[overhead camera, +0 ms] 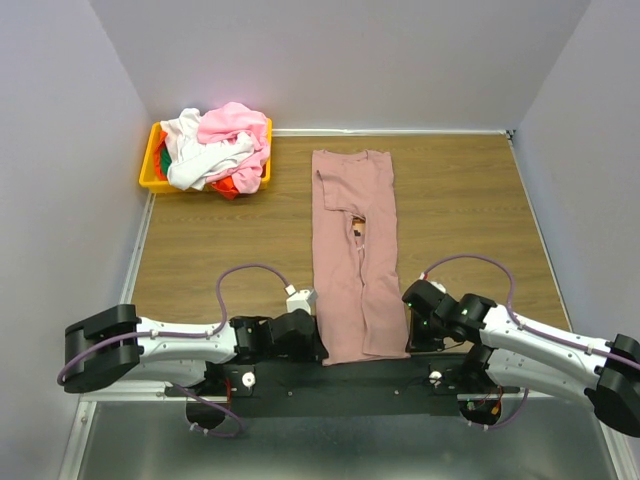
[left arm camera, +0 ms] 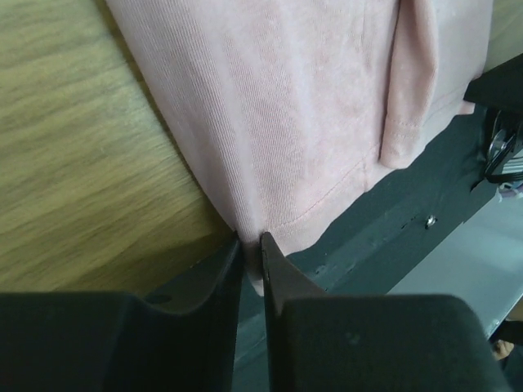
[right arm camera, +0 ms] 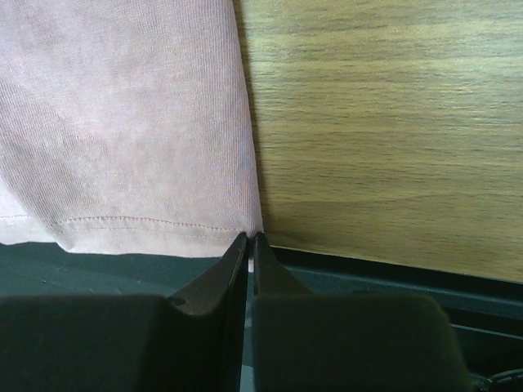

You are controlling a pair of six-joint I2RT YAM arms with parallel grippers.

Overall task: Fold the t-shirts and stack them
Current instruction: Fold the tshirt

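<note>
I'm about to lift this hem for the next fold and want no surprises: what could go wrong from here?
1. The right hand pinches only the very corner of the mauve-pink t-shirt; it may slip out on lifting.
2. The left hand also bites shallowly at its corner, so the hem could rise unevenly.
3. The folded-in flap lies loose on top and might fall open.

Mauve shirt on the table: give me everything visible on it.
The mauve-pink t-shirt is fine knit, folded lengthwise into a narrow strip, sides turned in, a small print showing in the centre gap. It lies flat on the wooden table, collar far, stitched hem overhanging the dark base rail. The left pincer and right pincer each pinch a hem corner.
</note>
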